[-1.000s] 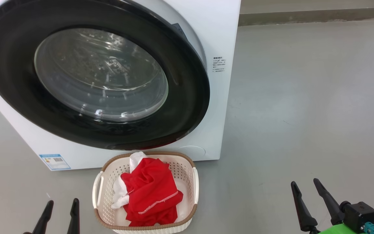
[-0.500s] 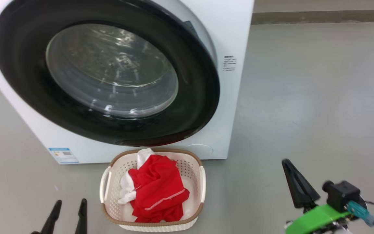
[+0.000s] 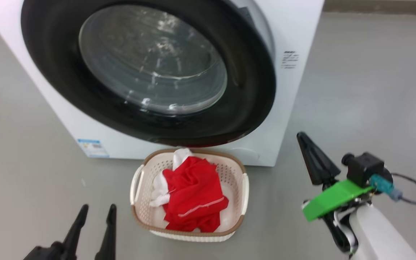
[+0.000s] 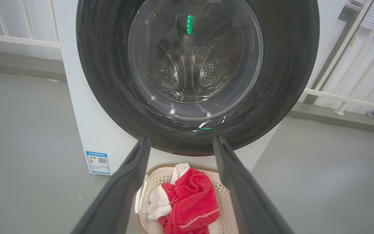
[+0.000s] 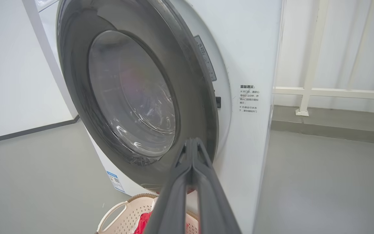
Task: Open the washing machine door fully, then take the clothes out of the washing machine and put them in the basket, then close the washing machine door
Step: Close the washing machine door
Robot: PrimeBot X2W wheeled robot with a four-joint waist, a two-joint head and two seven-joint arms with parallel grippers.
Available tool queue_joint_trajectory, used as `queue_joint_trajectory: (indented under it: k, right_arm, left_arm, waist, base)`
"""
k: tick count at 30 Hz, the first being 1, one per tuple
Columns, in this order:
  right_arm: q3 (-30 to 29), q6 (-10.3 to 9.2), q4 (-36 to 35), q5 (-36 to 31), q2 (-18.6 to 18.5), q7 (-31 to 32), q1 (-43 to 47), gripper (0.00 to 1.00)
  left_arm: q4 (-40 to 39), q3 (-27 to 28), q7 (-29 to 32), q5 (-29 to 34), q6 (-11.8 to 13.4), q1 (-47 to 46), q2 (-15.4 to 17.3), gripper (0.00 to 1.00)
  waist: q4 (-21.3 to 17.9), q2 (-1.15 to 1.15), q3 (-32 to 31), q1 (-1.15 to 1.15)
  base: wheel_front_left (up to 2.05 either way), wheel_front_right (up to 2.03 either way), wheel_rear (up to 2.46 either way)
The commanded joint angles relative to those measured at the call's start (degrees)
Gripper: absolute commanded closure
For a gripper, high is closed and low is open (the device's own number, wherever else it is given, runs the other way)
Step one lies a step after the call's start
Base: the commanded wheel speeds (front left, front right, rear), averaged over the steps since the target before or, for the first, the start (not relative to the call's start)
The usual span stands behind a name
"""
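My right gripper [image 3: 302, 139] has risen, fingers pinched shut on nothing | left gripper [image 3: 98, 207] wide open, empty | clothes [image 3: 193, 191] in basket [image 3: 245, 187] | washing machine door [image 3: 251, 90] looks ajar, closing remains

My left tool [image 3: 98, 206] sits low at the left, with its two dark fingers spread wide and pointing up. My right tool [image 3: 300, 135] stands higher at the right on its pale forearm [image 3: 374, 231], fingers pressed together into one point.
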Motion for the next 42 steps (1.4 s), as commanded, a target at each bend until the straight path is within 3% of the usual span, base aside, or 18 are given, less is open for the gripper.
queue_joint_trajectory:
  k: [1, 21, 42]
  right_arm:
    - [1.13, 0.36, -0.12, 0.52, -0.15, -0.37, -3.34, 1.0]
    - [-1.87, 0.36, 7.28, -1.77, -0.81, -0.37, -19.11, 1.0]
    - [-7.83, 0.36, 8.02, -4.44, -1.12, -0.37, -28.43, 1.0]
  left_arm:
    - [-1.5, 1.06, -0.7, -0.34, -0.29, -2.9, 0.18, 0.0]
    - [-2.06, -1.58, -0.7, -2.48, -0.29, -10.6, -0.86, 0.0]
    - [-3.25, -3.65, -0.7, -4.02, -0.29, -14.92, -1.5, 0.0]
  waist:
    - [2.45, 0.0, 2.49, 0.0]
    - [7.12, 0.0, 12.26, 0.0]
    - [9.87, 0.0, 18.76, 0.0]
  base:
    - [0.0, 0.0, 0.0]
    - [0.0, 0.0, 0.0]
    - [0.0, 0.0, 0.0]
